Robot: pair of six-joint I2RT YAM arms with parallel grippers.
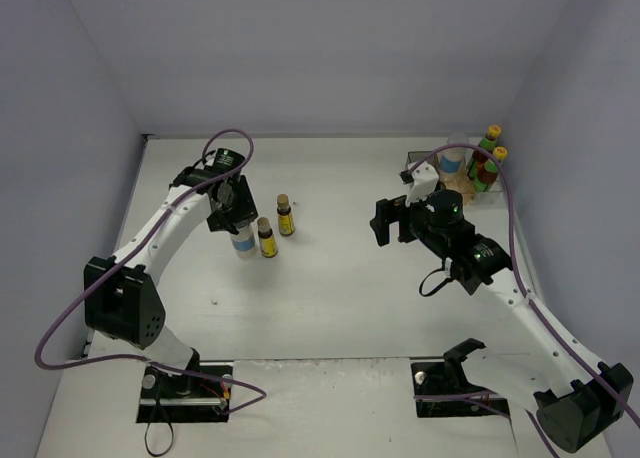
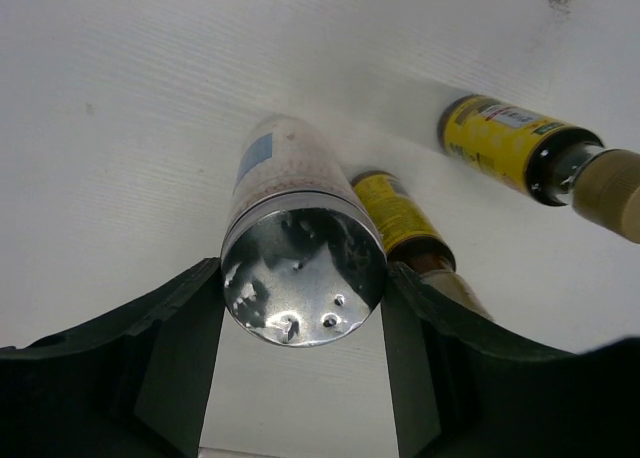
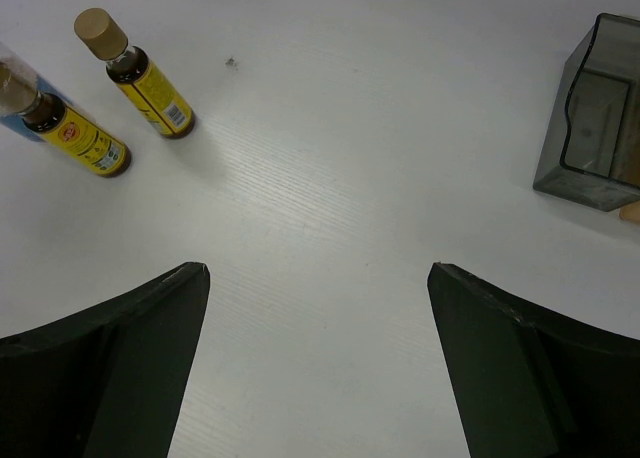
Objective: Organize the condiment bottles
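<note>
My left claw [image 2: 303,273] is clenched on a white jar [image 2: 290,178], with a finger pressed against each side of its silver lid. That puts the jar left of center in the top view, upright under the wrist. A small brown bottle [image 1: 266,237] stands just beside it on the tabletop [image 1: 330,288], and the other brown bottle [image 1: 285,215] is a bit further up-right.

The right claw [image 3: 318,268] is released, jaws wide with nothing between them, hanging over bare tabletop right of center.

The second white jar [image 1: 453,158] and both yellow-capped bottles [image 1: 487,143] [image 1: 493,168] are at the tray [image 3: 590,128] in the upper right of the frame. I can't tell which compartments.
</note>
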